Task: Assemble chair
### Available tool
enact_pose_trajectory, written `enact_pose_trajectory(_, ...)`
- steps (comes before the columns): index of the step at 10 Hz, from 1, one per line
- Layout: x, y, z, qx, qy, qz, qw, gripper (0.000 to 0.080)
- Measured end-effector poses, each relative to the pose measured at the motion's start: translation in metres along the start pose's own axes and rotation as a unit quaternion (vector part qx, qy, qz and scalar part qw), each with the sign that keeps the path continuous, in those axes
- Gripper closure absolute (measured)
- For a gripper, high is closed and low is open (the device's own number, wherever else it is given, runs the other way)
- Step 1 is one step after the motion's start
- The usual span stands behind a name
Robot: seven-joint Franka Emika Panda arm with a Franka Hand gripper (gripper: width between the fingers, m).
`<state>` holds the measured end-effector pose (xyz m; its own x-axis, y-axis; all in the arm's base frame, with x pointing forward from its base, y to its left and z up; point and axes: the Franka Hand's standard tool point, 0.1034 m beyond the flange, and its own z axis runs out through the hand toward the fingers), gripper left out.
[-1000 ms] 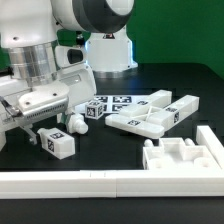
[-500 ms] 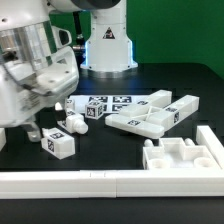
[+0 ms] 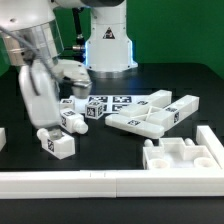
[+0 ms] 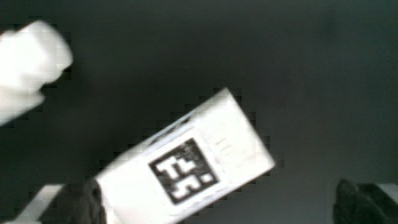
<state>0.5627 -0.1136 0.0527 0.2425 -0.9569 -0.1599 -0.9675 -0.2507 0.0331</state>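
Note:
The chair lies in loose white tagged parts on the black table. A small block [image 3: 58, 144] lies at the front left, and my gripper [image 3: 45, 131] points down just beside and above it. In the wrist view that block [image 4: 187, 160] lies tilted between and below the dark fingertips [image 4: 61, 205], touching neither. My gripper [image 4: 214, 208] is open and holds nothing. A pegged leg [image 3: 72, 121] and a cube block [image 3: 95, 110] lie just behind it. Flat slabs [image 3: 152, 113] are stacked at the centre right.
A notched white part [image 3: 182, 155] sits at the front right beside the long plain rail [image 3: 110, 183] that runs along the front edge. The robot base [image 3: 107, 45] stands at the back. A blurred white part [image 4: 32, 55] shows in the wrist view.
My hand has swung from lying low at the exterior view's left to pointing down over the small block. The jaws have widened. The parts have not moved.

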Motion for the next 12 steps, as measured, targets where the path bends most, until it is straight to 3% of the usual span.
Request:
enact_pose_trajectory(2,-0.002,-0.017,-0.010,-0.012,-0.012,-0.174,0.985,0.0151)
enact_pose_trajectory(3,-0.002,-0.023,-0.015,-0.017,-0.027,-0.273,0.962,0.0151)
enact_pose_trajectory(6,0.002,-0.022,-0.013,-0.014,-0.018,-0.345,0.938,0.0151)
enact_pose_trajectory(7,0.004,-0.021,-0.014,-0.022,-0.017,-0.408,0.913,0.0151)
enact_pose_trajectory(8,0.008,-0.026,-0.021,-0.052,-0.012,-0.511,0.858,0.0151)
enact_pose_trajectory(10,-0.006,-0.039,-0.009,-0.079,-0.014,-0.640,0.764,0.0151)
enact_pose_trajectory(11,-0.013,-0.041,-0.006,-0.067,0.030,-0.648,0.758,0.0151)
enact_pose_trajectory(12,-0.013,-0.033,-0.005,-0.070,0.021,-0.669,0.740,0.0151)
